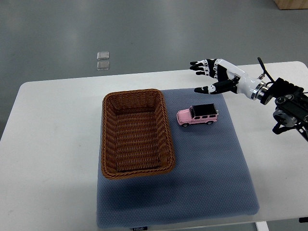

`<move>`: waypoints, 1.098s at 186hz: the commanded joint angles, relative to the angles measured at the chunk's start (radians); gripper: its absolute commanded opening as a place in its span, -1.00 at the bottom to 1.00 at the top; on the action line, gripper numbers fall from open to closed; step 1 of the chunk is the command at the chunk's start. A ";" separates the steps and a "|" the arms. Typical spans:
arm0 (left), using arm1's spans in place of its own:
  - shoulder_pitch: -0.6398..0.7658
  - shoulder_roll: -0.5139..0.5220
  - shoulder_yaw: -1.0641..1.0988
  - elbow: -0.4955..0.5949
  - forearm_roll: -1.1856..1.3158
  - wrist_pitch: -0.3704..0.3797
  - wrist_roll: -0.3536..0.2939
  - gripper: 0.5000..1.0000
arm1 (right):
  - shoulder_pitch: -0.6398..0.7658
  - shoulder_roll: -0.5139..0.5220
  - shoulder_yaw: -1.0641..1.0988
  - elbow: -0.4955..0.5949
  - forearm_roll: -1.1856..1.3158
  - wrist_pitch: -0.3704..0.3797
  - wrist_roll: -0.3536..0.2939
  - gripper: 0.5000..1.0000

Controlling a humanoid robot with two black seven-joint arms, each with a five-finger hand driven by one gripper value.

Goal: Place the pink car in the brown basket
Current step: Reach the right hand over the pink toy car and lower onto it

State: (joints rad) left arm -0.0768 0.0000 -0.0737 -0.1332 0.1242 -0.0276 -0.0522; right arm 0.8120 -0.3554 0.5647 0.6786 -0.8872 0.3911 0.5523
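A pink toy car (198, 116) with a black roof stands on its wheels on the blue-grey mat, just right of the brown wicker basket (109, 139). The basket lies on the mat's left part and holds nothing. My right hand (206, 76) comes in from the right edge and hovers above and behind the car, fingers spread, holding nothing. It is apart from the car, with a clear gap between them. The left arm is out of view.
The mat (211, 178) covers the middle of a white table (48, 144). Two small clear squares (103, 60) lie on the grey floor beyond the table's far edge. A wooden box corner (291, 4) shows at the top right.
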 commanded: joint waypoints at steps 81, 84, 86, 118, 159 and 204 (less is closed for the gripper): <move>0.000 0.000 0.000 0.001 0.000 0.000 0.002 1.00 | 0.055 0.000 -0.135 0.004 -0.355 -0.081 0.059 0.64; 0.000 0.000 0.000 0.001 0.000 0.000 0.002 1.00 | 0.055 0.001 -0.140 0.004 -0.358 -0.087 0.059 0.64; 0.000 0.000 0.000 0.001 0.000 0.000 0.002 1.00 | 0.055 0.000 -0.144 0.004 -0.362 -0.090 0.059 0.64; 0.000 0.000 0.002 0.001 0.000 0.000 0.002 1.00 | 0.056 0.000 -0.212 0.002 -0.418 -0.169 0.059 0.64; 0.000 0.000 0.002 0.001 0.000 0.000 0.002 1.00 | 0.058 0.000 -0.256 0.001 -0.450 -0.232 0.059 0.64; 0.000 0.000 0.005 0.000 0.000 0.000 0.002 1.00 | 0.058 0.000 -0.302 -0.010 -0.460 -0.295 0.059 0.56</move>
State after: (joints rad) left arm -0.0767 0.0000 -0.0706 -0.1335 0.1242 -0.0276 -0.0500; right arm 0.8691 -0.3558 0.2885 0.6713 -1.3445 0.1141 0.6109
